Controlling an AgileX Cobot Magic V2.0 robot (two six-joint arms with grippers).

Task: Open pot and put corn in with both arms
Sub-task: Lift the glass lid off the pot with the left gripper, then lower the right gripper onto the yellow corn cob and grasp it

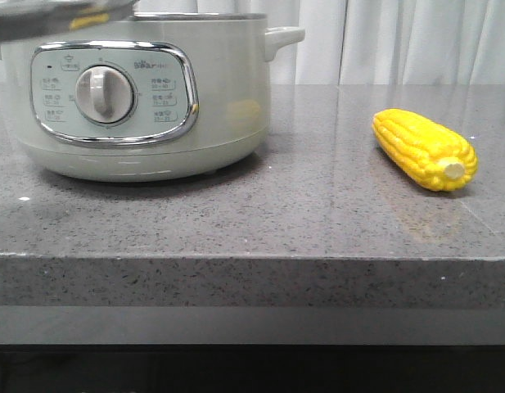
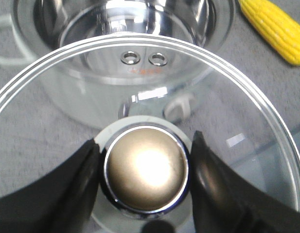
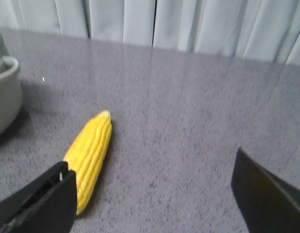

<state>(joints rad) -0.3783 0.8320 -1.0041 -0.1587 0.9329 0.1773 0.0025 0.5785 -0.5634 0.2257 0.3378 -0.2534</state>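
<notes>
The pale grey-green pot (image 1: 137, 90) stands at the left of the counter, its dial facing me. My left gripper (image 2: 146, 167) is shut on the round metal knob (image 2: 146, 167) of the glass lid (image 2: 247, 121) and holds the lid lifted above the open pot (image 2: 120, 29). The lid's edge (image 1: 56, 15) shows at the top left of the front view. The yellow corn (image 1: 424, 149) lies on the counter to the pot's right. My right gripper (image 3: 152, 187) is open and empty above the counter, its left finger beside the corn (image 3: 91, 155).
The grey speckled counter (image 1: 260, 221) has its front edge near me. Pale curtains (image 1: 399, 41) hang behind it. The pot's side handle (image 3: 6, 68) shows in the right wrist view.
</notes>
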